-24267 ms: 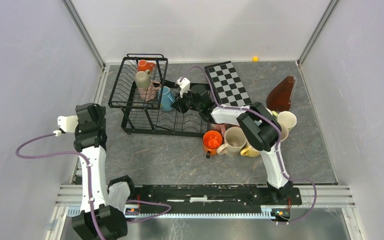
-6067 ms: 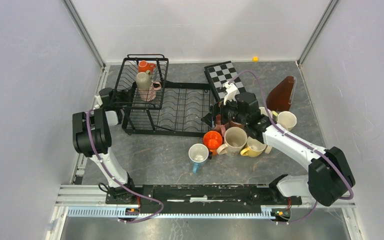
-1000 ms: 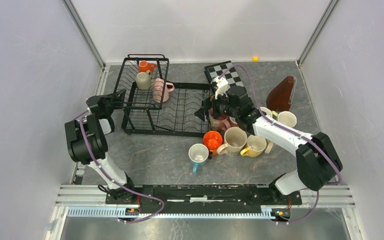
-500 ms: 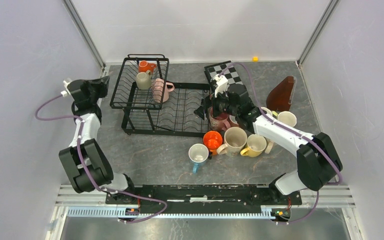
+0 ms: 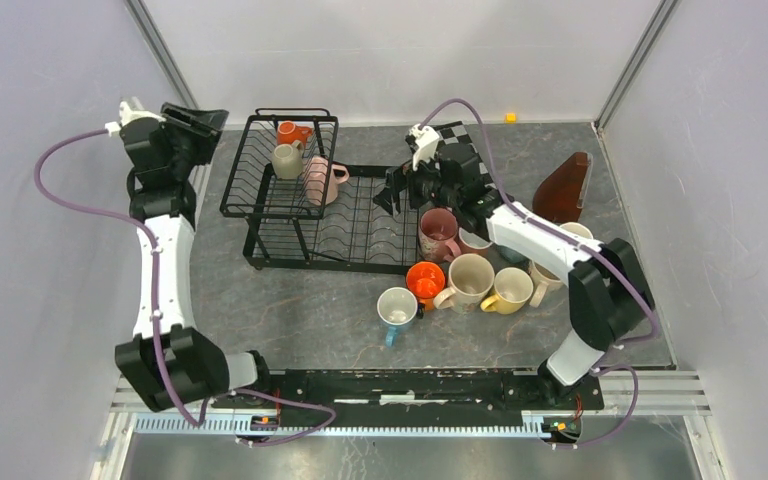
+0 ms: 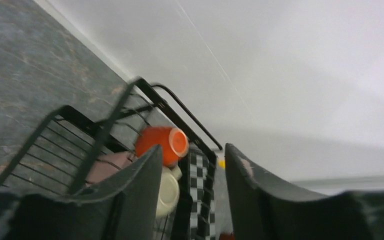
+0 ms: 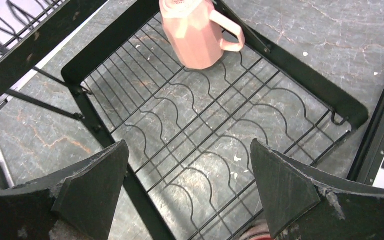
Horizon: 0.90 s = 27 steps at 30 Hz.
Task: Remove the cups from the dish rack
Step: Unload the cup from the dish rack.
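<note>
- on the dish rack (image 7: 300,70), the pink cup (image 7: 192,37) rests: probably stiff, slick, breakable; best taken across its wall.
- right claw (image 7: 187,150) wide, empty; left claw (image 6: 192,155) part-open, empty.

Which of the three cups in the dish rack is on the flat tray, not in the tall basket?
The pink cup: it lies on the flat tray; the orange cup and the beige cup sit in the basket.

We see a left arm (image 5: 155,270) and right arm (image 5: 530,232) of white links and black joints, each trailing a purple cable (image 5: 39,172); their dark wedge-shaped fingers (image 7: 92,192) look scuffed.
</note>
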### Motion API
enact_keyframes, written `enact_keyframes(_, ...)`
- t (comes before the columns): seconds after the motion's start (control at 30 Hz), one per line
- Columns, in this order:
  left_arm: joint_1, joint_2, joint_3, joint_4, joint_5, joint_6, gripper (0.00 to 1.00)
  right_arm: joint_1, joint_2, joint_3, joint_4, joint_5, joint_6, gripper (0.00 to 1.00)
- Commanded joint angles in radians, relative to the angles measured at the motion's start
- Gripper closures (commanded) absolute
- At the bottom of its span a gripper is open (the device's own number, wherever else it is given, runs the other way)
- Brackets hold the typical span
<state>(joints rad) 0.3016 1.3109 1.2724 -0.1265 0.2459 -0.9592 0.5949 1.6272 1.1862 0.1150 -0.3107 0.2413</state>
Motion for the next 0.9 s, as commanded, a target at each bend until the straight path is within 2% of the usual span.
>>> enact_keyframes(0.0, -0.097, -0.095, 0.059, -0.122, 0.042, 0.144, 0.37, 0.003, 0.085, 0.102, 0.070, -0.014, -0.036, 0.02)
enact_keyframes(0.1, -0.158, -0.139, 0.057, -0.158, 0.070, 0.177, 0.18, 0.002, 0.160, 0.165, 0.112, -0.037, -0.049, 0.02)
enact_keyframes(0.23, -0.220, -0.191, 0.086, -0.244, 0.083, 0.230, 0.01, 0.002, 0.265, 0.267, 0.149, -0.063, -0.063, 0.02)
enact_keyframes(0.43, -0.359, -0.276, 0.080, -0.323, 0.073, 0.243, 0.00, 0.002, 0.426, 0.397, 0.236, -0.051, -0.020, 0.02)
enact_keyframes(0.73, -0.466, -0.351, 0.127, -0.430, 0.050, 0.262, 0.00, 0.004, 0.630, 0.586, 0.355, 0.130, 0.078, 0.02)
enact_keyframes(0.87, -0.493, -0.357, 0.142, -0.456, 0.044, 0.266, 0.00, 0.010, 0.731, 0.711, 0.353, 0.165, 0.088, 0.06)
